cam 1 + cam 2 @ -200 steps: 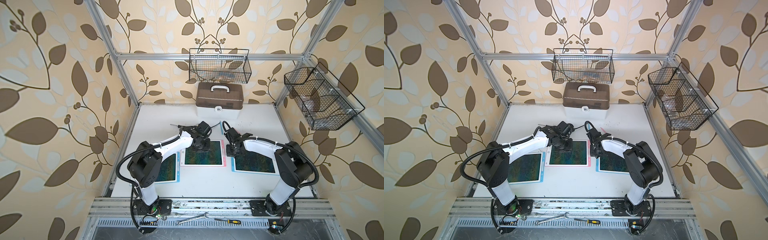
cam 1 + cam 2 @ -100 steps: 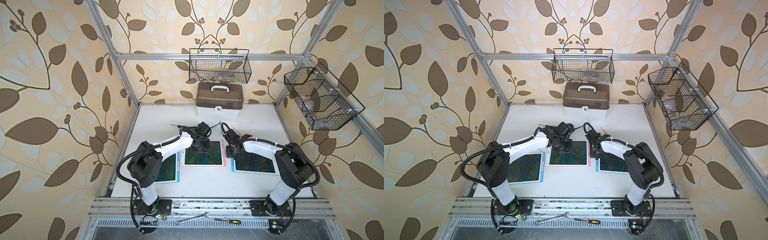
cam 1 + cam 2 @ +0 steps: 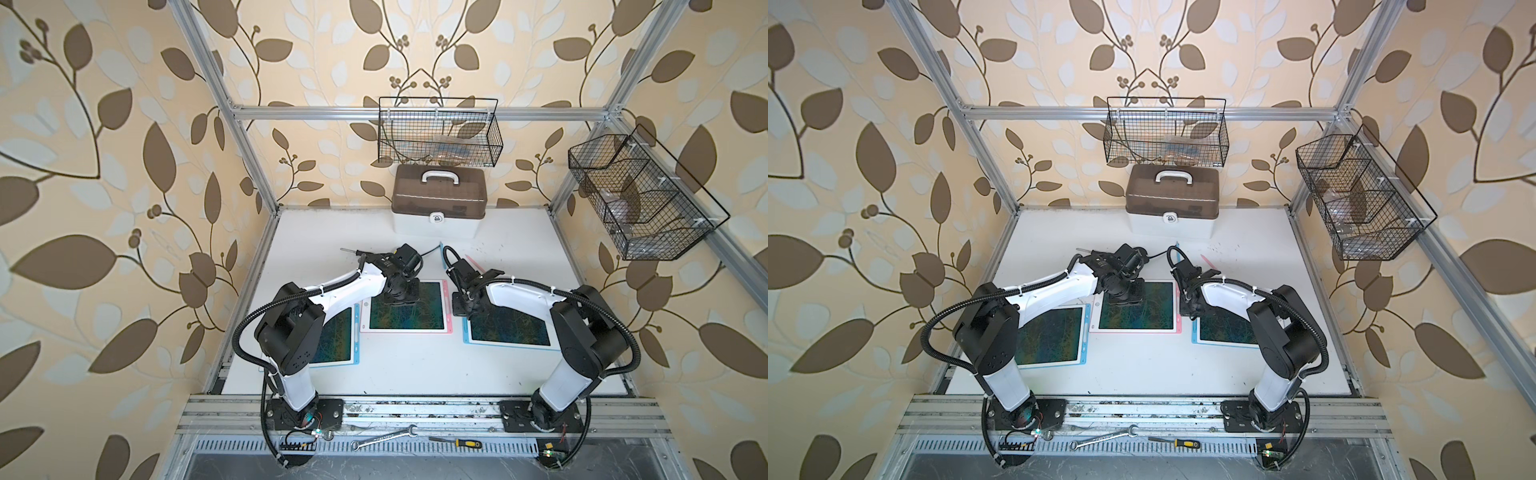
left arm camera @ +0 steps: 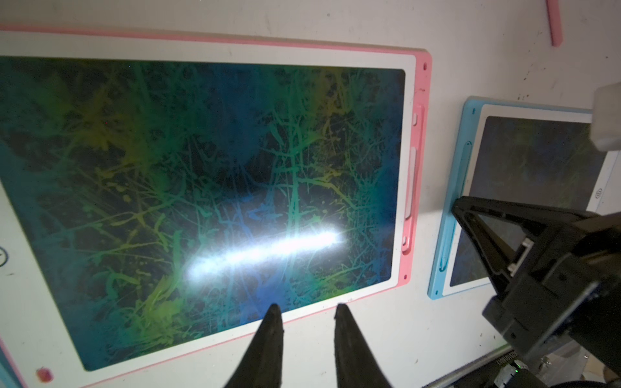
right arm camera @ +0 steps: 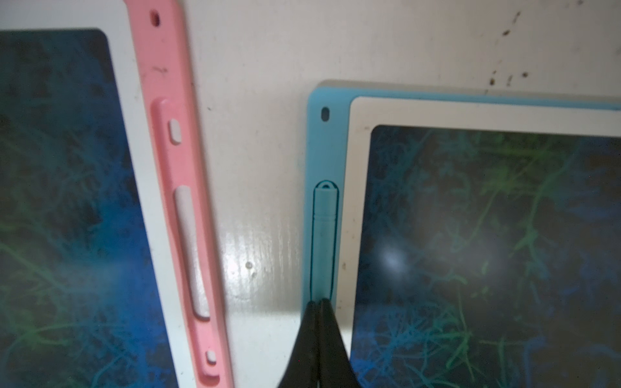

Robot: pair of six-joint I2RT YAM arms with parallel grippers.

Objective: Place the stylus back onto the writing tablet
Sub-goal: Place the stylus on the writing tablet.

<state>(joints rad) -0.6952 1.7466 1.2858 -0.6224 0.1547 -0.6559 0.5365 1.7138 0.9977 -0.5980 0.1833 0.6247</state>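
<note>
Blue stylus (image 5: 324, 242): slim, pale blue, rounded cap end with a ring line below it. Sits lengthwise, flush in the side slot of the blue-framed tablet (image 5: 327, 141), right of the table's (image 5: 262, 100) middle. Right gripper (image 5: 318, 302) pressed together, tips at the stylus's middle. Left gripper (image 4: 307, 306) slightly apart, empty, over the pink-framed tablet's (image 4: 421, 87) edge. Pink stylus (image 4: 553, 23) loose toward the table's back edge.

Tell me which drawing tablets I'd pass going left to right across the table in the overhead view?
In a top view: left blue tablet → pink tablet → right blue tablet.
</note>
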